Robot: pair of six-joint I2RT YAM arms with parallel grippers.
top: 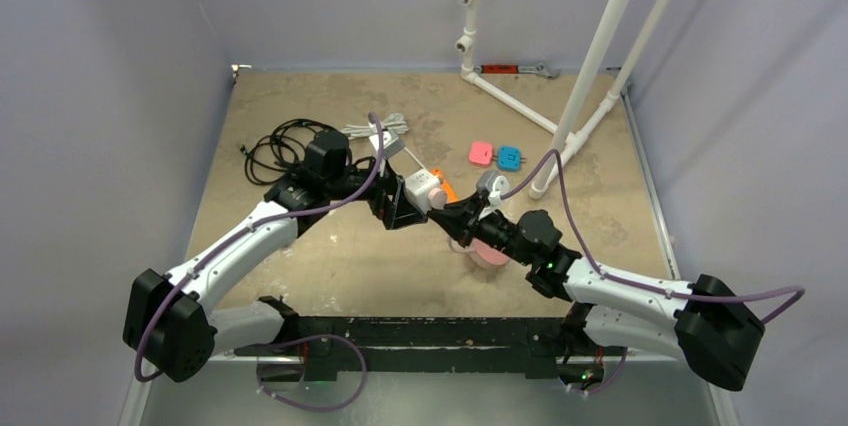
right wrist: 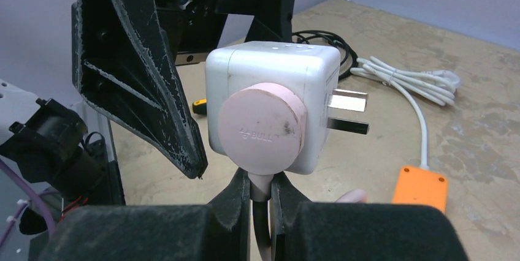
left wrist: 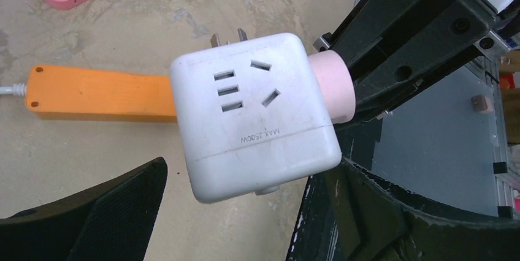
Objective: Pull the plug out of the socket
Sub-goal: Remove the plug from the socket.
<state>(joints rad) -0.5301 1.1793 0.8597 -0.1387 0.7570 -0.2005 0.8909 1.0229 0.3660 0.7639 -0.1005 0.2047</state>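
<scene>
The orange power strip (left wrist: 92, 92) lies flat on the table with its white cable off its left end; it also shows in the right wrist view (right wrist: 420, 187) and the top view (top: 447, 189). A white cube adapter (left wrist: 251, 114) hangs in the air above it with its metal prongs bare. A round pink plug (right wrist: 260, 129) sits in the cube's side. My right gripper (right wrist: 260, 181) is shut on the pink plug's cable neck. My left gripper (left wrist: 248, 178) is open, with its fingers on either side of the cube and a gap showing at the left finger (left wrist: 110, 212).
A pink adapter (top: 482, 153) and a blue adapter (top: 510, 157) lie behind. A black cable coil (top: 280, 146) and a bundled white cable (top: 375, 129) lie at the back left. A white pipe frame (top: 590, 76) stands back right. A pink coil (top: 488, 254) lies under the right arm.
</scene>
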